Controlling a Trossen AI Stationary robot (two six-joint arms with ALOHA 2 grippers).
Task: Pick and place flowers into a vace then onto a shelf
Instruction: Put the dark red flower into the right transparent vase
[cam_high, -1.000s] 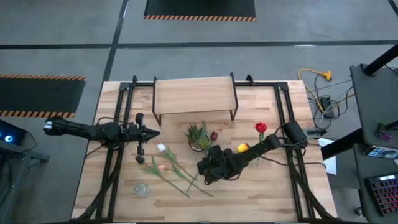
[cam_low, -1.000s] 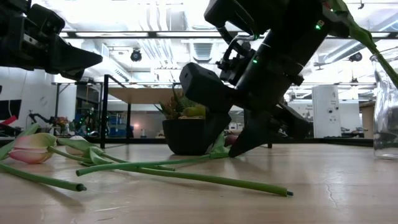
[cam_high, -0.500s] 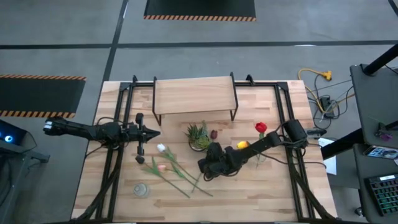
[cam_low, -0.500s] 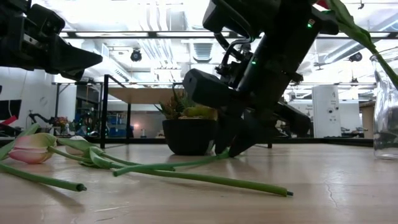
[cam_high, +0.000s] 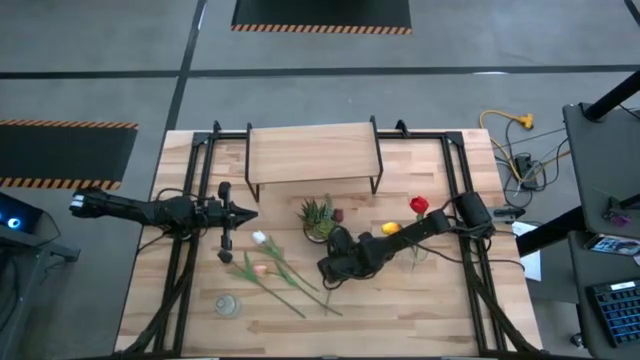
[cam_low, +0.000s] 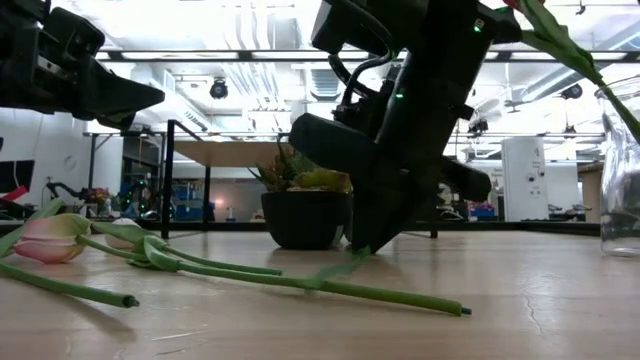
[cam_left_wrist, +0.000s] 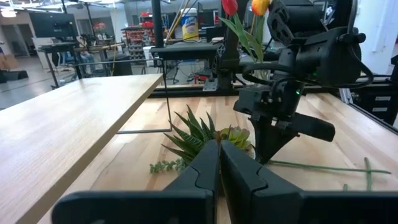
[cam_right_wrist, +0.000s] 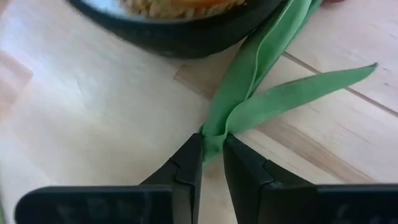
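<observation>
Right gripper (cam_right_wrist: 212, 163) pinches a tulip (cam_right_wrist: 261, 93) by its leaf base, just beside the potted plant (cam_high: 318, 218); stem trails on the bench (cam_high: 400, 310). Left gripper (cam_left_wrist: 219, 163) narrow, nearly closed, empty, well apart.

Green stems, bright heads, pale wood

The flowers (cam_high: 268, 262) show white, pink, red and yellow heads, one seemingly maroon; shelf (cam_high: 312, 153) light wood on black legs; pot (cam_low: 305, 219) black.
</observation>
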